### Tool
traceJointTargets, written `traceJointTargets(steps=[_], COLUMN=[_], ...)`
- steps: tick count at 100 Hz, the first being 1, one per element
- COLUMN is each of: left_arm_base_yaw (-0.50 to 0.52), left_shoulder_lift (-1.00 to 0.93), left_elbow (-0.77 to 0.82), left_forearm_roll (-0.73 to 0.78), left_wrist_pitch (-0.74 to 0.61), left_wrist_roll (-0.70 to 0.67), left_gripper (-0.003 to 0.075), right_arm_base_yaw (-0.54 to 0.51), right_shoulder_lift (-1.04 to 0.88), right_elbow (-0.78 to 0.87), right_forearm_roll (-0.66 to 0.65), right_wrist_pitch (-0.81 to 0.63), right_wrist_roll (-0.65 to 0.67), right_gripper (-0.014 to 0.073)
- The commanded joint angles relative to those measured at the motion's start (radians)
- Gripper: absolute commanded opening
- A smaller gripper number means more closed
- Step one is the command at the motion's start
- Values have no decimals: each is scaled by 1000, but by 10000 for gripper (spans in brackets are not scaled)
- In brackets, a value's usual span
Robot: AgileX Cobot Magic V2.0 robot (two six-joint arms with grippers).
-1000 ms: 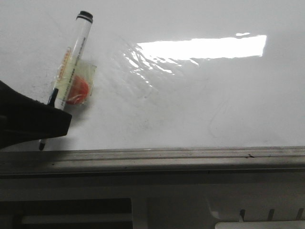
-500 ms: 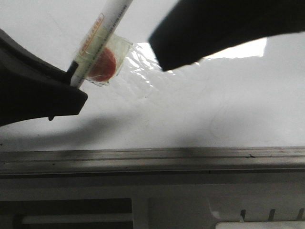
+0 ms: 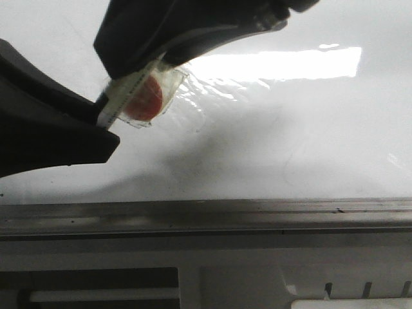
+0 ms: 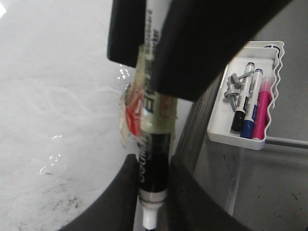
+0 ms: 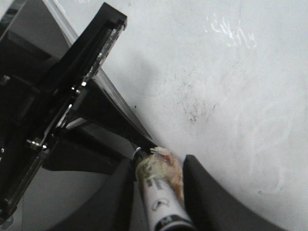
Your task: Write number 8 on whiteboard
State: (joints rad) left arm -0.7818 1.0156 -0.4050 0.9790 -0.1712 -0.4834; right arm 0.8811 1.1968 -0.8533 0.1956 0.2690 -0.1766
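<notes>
A single marker (image 4: 153, 159) is being gripped from both ends above the whiteboard (image 3: 309, 141), near the grey metal rail (image 3: 206, 215) along its near edge: the left gripper (image 4: 153, 192) is being kept clamped, its fingers pressed against the dark lower barrel just above the white tip, while the right gripper (image 5: 159, 178) is being closed on the taped upper barrel, a finger on either side and touching it. The step in hand is judged to be a handover or uncapping between the two arms, before any writing; no number 8 is being shown anywhere on the board, only faint grey smudges (image 5: 192, 103) and a wrinkled film patch (image 3: 193, 87). For the next move, one grip is likely being called on to release so that the tip can be lowered onto the white surface. Beyond the board's edge, one white tray (image 4: 240, 139) is being seen holding three spare markers (image 4: 248, 110), black, blue and pink.
</notes>
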Motion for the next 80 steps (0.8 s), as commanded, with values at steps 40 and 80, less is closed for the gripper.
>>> traceJointTargets(steps=[40,80], left_arm_base_yaw=[-9,-7], left_shoulder_lift=[-43,-379], left_elbow=[-33,-33], left_forearm_roll=[-120,-360], left_wrist_pitch=[13,190], left_wrist_roll=[-7,-7], left_gripper=[429,405], right_arm_base_yaw=[1,-126], right_shoulder_lift=[-18,-33], right_elbow=[-35,-161], right_forearm_roll=[5,76], right_wrist_pitch=[-95,-74], right_wrist_roll=[-8,21], right_gripper=[-69,-58])
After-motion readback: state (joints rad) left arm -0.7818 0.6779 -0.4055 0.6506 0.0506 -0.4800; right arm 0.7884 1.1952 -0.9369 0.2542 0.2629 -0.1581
